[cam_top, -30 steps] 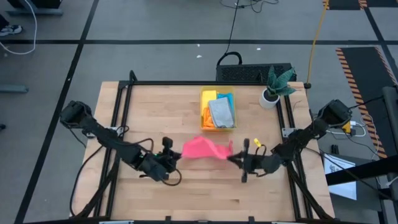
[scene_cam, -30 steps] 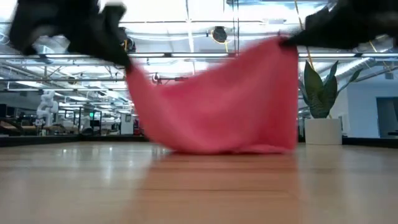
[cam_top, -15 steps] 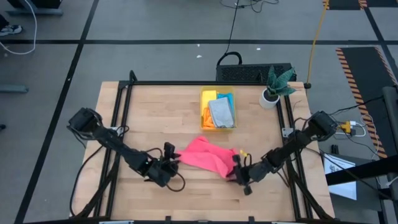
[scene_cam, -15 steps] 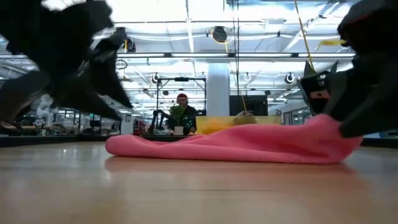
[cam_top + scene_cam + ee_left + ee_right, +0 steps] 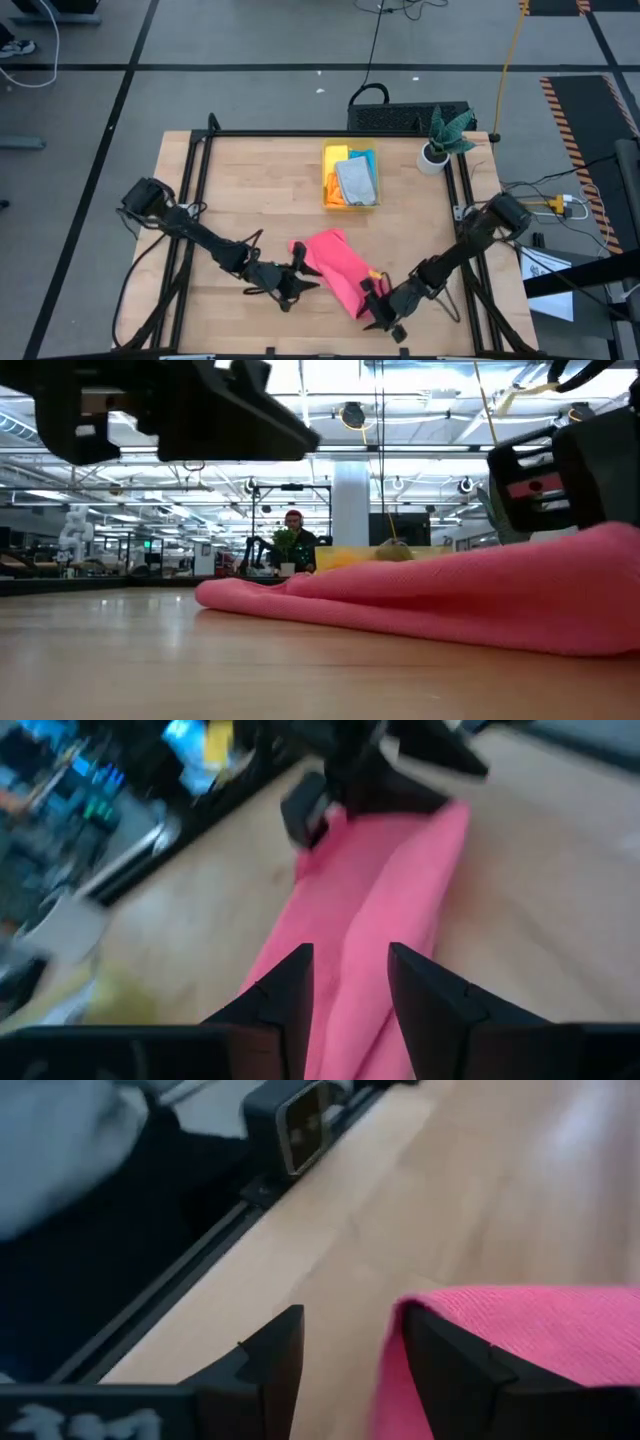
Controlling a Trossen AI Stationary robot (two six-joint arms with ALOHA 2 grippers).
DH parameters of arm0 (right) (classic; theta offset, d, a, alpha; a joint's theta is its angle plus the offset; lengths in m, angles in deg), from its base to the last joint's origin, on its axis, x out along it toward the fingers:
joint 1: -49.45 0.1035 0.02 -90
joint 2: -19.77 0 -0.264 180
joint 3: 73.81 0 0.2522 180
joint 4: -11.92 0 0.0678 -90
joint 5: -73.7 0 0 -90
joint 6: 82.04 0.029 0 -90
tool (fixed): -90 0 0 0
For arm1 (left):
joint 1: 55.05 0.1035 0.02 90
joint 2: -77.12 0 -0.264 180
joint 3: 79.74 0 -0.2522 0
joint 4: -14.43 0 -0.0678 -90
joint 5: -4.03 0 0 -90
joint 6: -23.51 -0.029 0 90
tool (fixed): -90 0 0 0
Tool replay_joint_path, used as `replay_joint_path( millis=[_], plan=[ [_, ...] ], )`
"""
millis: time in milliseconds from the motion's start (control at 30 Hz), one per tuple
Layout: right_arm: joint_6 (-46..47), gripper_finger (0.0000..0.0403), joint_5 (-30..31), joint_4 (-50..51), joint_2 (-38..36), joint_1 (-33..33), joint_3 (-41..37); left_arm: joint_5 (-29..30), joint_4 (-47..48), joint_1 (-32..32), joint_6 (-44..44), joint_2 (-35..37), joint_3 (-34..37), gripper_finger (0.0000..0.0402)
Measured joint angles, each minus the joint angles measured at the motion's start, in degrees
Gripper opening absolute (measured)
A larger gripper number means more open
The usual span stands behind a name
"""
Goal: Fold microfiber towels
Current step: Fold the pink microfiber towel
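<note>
The folded pink microfiber towel [image 5: 334,266] lies flat on the light wooden table [image 5: 250,180], toward its front edge. The left gripper [image 5: 300,280], fingers parted and empty, sits at the towel's left edge; the right gripper [image 5: 372,303], also parted, at its front right corner.

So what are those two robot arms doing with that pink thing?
They are folding a pink towel on the wooden table. The towel lies in a long folded strip near the table's front edge. The left gripper is at one side of it and the right gripper at its front end, both open, with the cloth resting on the table. More towels wait in a yellow bin farther back.
</note>
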Motion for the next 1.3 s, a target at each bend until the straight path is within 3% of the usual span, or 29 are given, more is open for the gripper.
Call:
replay_joint_path(
  millis=[133,267,467,533,667,833,1000,1200,1300],
  plan=[
    [-9.1,0.0164,0.2,1.4,4.8,0.1,5.8,-5.5,-6.3,1.5,-0.8,-4.5,-0.5,0.0132],
    [-17.5,0.0164,1.2,0.3,5.8,-0.4,11.6,-11.8,-6.1,2.8,2.6,-8.1,-3.4,0.0131],
    [-17.9,0.0160,-7.3,4.8,5.9,-1.2,13.9,-20.1,-5.8,3.0,3.6,-10.5,-8.4,0.0131],
    [-16.0,0.0160,-5.3,9.9,5.1,-0.5,13.9,-23.0,-5.7,3.0,3.9,-11.0,-10.3,0.0131],
    [-11.0,0.0160,5.2,22.2,0.4,1.7,13.8,-23.9,-1.6,3.8,6.1,-13.8,-14.9,0.0131],
    [-1.0,0.0160,16.0,33.3,-6.3,5.2,13.3,-23.9,9.4,5.8,7.9,-21.0,-24.5,0.0131],
    [4.6,0.0160,16.6,32.8,-8.2,5.5,10.1,-25.5,22.2,8.5,13.2,-25.4,-33.6,0.0131],
    [10.7,0.0160,16.3,28.8,-7.7,5.1,4.0,-40.8,31.5,10.4,18.2,-26.3,-36.0,0.0131],
    [13.8,0.0160,16.3,25.5,-7.7,5.0,1.1,-45.3,35.2,9.3,20.2,-26.3,-36.1,0.0131]
  ],
)
